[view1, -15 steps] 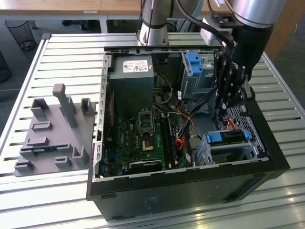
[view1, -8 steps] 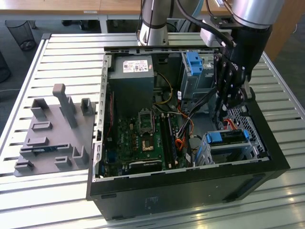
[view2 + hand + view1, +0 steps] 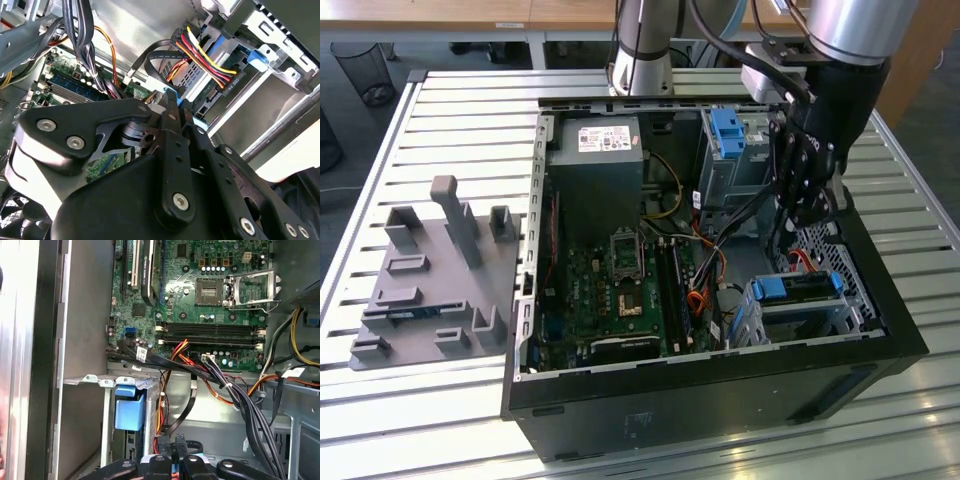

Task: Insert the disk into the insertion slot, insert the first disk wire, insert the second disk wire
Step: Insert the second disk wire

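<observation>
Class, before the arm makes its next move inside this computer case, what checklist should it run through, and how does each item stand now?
1. Disk seated in the insertion slot: ok; its blue caddy lies in the grey cage.
2. Gripper grip: ok; the fingers are closed on a blue connector.
3. Gripper position: ok; in the exterior view it hangs just above the disk, not touching it.
4. Power connector with red, yellow and black wires fully seated: cannot tell.
5. Black cable bundle out of the way: not ok; it crosses the case close to the gripper.
</observation>
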`<action>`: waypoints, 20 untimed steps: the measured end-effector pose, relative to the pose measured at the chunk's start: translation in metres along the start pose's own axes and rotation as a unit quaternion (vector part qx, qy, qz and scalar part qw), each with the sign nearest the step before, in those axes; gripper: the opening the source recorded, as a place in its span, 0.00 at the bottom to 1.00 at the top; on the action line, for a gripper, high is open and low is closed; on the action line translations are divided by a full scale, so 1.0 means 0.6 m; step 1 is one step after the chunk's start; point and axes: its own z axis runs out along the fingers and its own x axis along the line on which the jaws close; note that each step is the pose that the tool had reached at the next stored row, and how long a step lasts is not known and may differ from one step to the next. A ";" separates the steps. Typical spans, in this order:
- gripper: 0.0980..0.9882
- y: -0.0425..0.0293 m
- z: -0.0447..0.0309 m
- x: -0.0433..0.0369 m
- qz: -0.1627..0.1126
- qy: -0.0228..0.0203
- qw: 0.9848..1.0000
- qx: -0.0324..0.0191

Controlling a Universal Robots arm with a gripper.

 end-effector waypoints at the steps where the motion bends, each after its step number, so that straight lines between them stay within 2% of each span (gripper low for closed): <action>1: 0.07 0.000 0.000 0.000 0.000 -0.001 1.000 0.000; 2: 0.07 0.000 0.001 0.000 0.000 -0.003 1.000 0.000; 3: 0.07 0.000 0.001 0.000 0.000 -0.009 1.000 0.000; 7: 0.07 0.000 0.001 0.002 0.000 -0.044 0.999 0.002; 8: 0.07 0.000 0.001 0.002 0.000 -0.050 0.999 0.002; 10: 0.07 0.000 0.002 0.003 0.000 -0.059 0.998 0.003; 11: 0.07 0.000 0.003 0.004 0.000 -0.062 0.998 0.003; 13: 0.07 0.000 0.004 0.006 0.000 -0.064 0.998 0.003; 20: 0.07 0.001 0.008 0.025 0.000 -0.064 0.998 0.003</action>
